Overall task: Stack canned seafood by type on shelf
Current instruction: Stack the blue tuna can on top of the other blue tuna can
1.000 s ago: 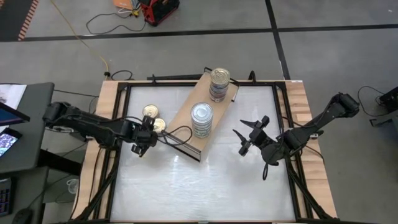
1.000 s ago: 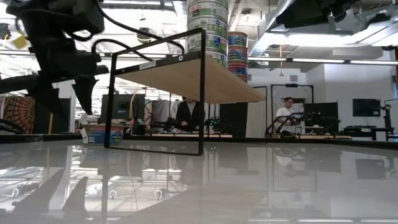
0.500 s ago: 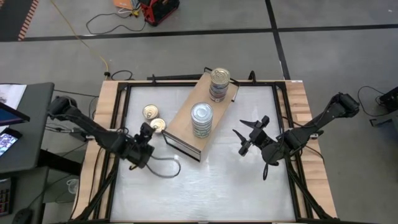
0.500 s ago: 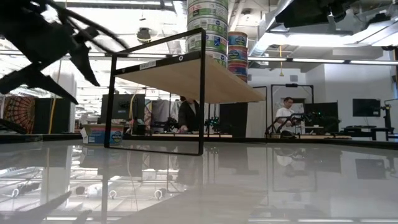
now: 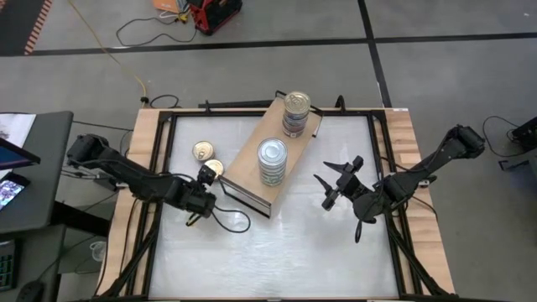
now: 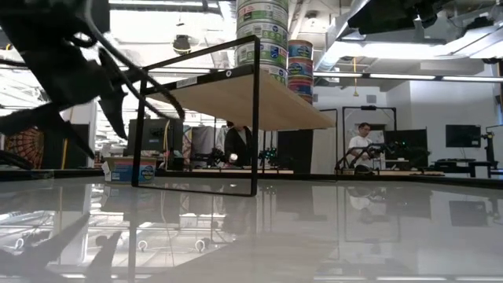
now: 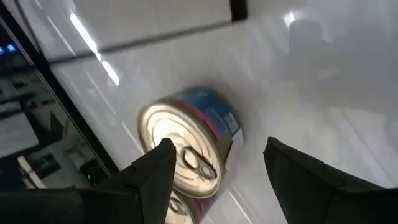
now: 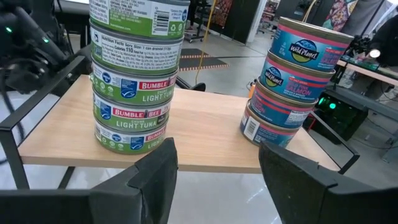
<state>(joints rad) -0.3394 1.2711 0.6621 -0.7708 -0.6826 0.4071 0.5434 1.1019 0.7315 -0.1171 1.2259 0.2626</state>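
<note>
On the white tabletop (image 5: 277, 243), beside the shelf (image 5: 243, 164), your left gripper (image 5: 200, 204) is hovering with its fingers spread and holding nothing, aimed at 1 of the 2 gold-lidded tins (image 7: 189, 155) standing upright just ahead of it. You are risking a push instead of a grasp: closing off-centre on that upright tin could send it sliding into its neighbour (image 5: 202, 150). Your right gripper (image 5: 334, 186) is waiting open and empty, facing the silver-lidded stack (image 5: 272, 159) and the gold-lidded stack (image 5: 295, 113) on the shelf, where a careless placement could be toppling either.
</note>
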